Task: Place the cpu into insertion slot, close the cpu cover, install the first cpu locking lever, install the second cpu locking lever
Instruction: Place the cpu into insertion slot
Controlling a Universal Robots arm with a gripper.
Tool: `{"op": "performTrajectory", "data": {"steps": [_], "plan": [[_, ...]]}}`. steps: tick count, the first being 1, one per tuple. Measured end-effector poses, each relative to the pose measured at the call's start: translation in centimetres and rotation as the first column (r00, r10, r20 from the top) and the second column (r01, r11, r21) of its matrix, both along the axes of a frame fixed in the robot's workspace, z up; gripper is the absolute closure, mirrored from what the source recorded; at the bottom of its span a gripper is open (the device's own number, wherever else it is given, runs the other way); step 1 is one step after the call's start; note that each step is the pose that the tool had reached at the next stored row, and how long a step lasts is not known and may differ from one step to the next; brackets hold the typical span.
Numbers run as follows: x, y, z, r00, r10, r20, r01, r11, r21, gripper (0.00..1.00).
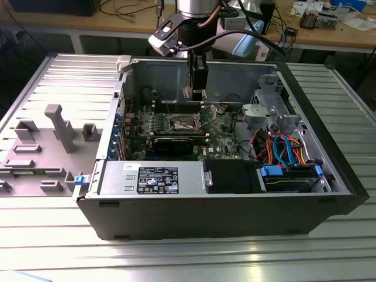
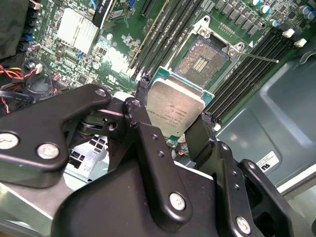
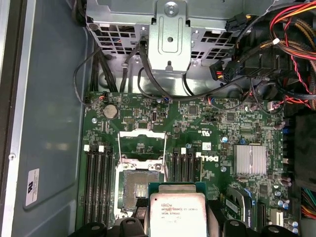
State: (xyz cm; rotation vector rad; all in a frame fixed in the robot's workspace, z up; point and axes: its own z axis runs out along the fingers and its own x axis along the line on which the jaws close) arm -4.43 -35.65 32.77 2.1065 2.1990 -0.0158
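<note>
My gripper (image 1: 194, 89) hangs inside the open computer case, shut on the cpu (image 1: 194, 93), a small square chip with a silvery top. In the second wrist view the cpu (image 2: 175, 106) sits between the two black fingers (image 2: 143, 88), tilted above the green board. The insertion slot (image 2: 201, 60) lies bare a short way beyond it, its dark pin field showing. In the first wrist view the cpu (image 3: 177, 213) hovers just beside the insertion slot (image 3: 137, 190). The cpu cover (image 3: 142, 134) stands swung open past the slot, with thin wire levers (image 3: 165, 148) raised along its sides.
Long black memory slots (image 3: 97, 185) flank the socket on both sides. A metal drive cage (image 1: 269, 108) and bundled coloured cables (image 1: 285, 150) fill the case at the exterior view's right. The power supply (image 1: 154, 179) lies along the front. A grey fixture (image 1: 59, 126) stands outside the case.
</note>
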Motion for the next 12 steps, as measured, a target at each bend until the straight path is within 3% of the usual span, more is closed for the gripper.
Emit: {"op": "performTrajectory", "data": {"steps": [12], "plan": [[0.0,0.0,0.0,0.9999,-0.016,0.0,0.016,0.9999,-0.0014,0.45]]}}
